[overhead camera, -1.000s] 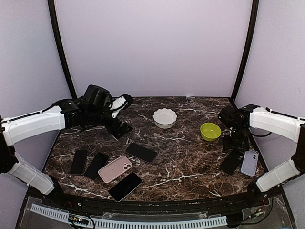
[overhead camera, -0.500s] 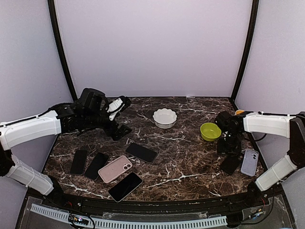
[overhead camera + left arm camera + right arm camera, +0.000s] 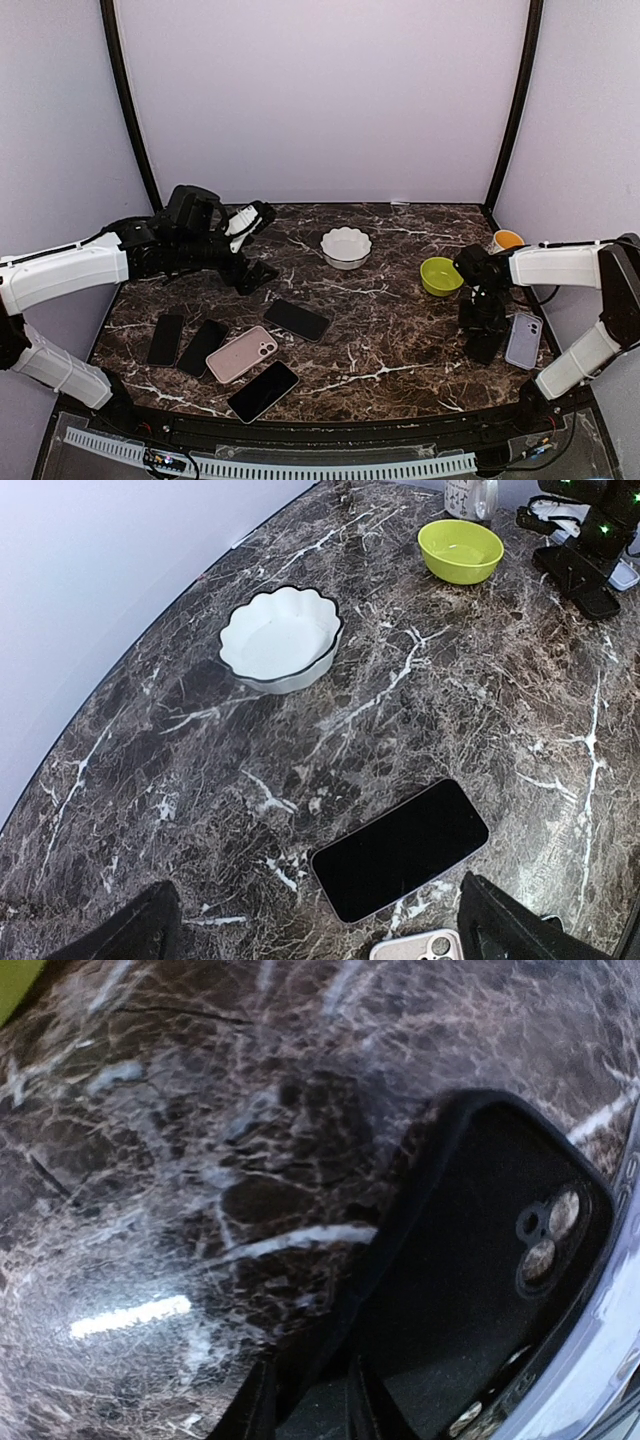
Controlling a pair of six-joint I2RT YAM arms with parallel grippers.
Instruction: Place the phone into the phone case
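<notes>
Descent of the right gripper point(image 3: 485, 330) is the change of note. A second ago it stood above the black phone case point(image 3: 480, 1260) near the worktop's right edge. It is now down on that case, with its jaws drawn much narrower. In my judgement a grasp on the case's near rim is beginning, and no phone is in the case yet.

The lavender phone point(image 3: 524, 340) case has not shifted. It lies flat just beside the black case, on the side toward the right edge. The left gripper point(image 3: 250, 243) has barely moved. It is spread wide, holds nothing, and hovers over the back-left of the worktop, well apart from the work.

Limits of view:
- From above, the right gripper covers most of the case.
- The right wrist view is blurred and shows only the fingertips at its lower edge, so I cannot tell whether the rim is pinched.
- The dark handsets and pink case point(image 3: 242, 353) at the front-left lie untouched.
</notes>
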